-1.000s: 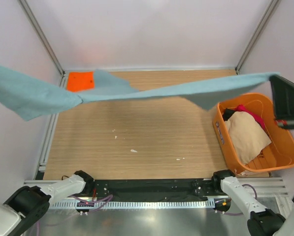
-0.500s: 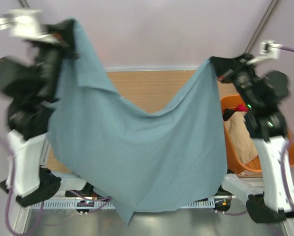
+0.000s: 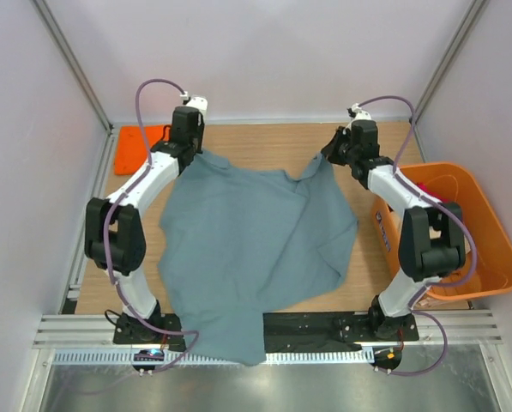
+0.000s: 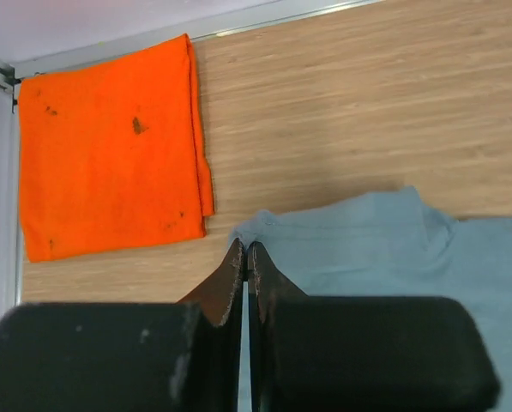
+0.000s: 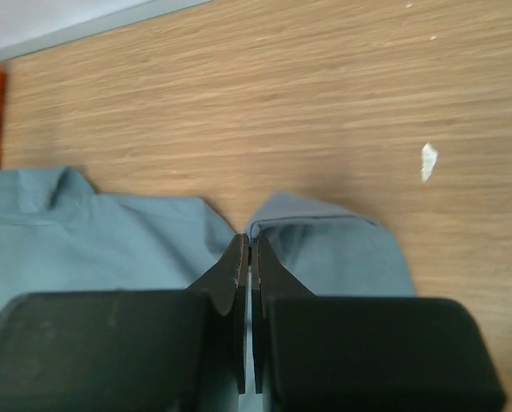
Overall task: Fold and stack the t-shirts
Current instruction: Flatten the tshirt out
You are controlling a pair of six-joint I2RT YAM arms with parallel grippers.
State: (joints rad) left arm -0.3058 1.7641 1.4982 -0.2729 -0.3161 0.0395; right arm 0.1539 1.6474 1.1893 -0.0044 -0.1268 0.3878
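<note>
A large grey-blue t-shirt (image 3: 247, 245) lies spread on the wooden table, rumpled, with its near end hanging over the table's front edge. My left gripper (image 3: 193, 153) is shut on the shirt's far left corner, and the left wrist view shows the fingertips (image 4: 237, 257) pinching the cloth (image 4: 393, 236). My right gripper (image 3: 328, 156) is shut on the far right corner, where the cloth (image 5: 333, 249) bunches round the closed tips (image 5: 247, 242). A folded bright orange t-shirt (image 3: 137, 144) (image 4: 110, 146) lies flat at the far left corner, apart from the blue one.
An orange plastic tub (image 3: 487, 249) stands at the right edge of the table, beside the right arm. Small white specks (image 5: 427, 160) lie on the wood. Frame posts and white walls close in the back and sides.
The grey-blue shirt was stretched and swung high in the air between both grippers. Both arms have come down and forward, and it now lies on the table.
</note>
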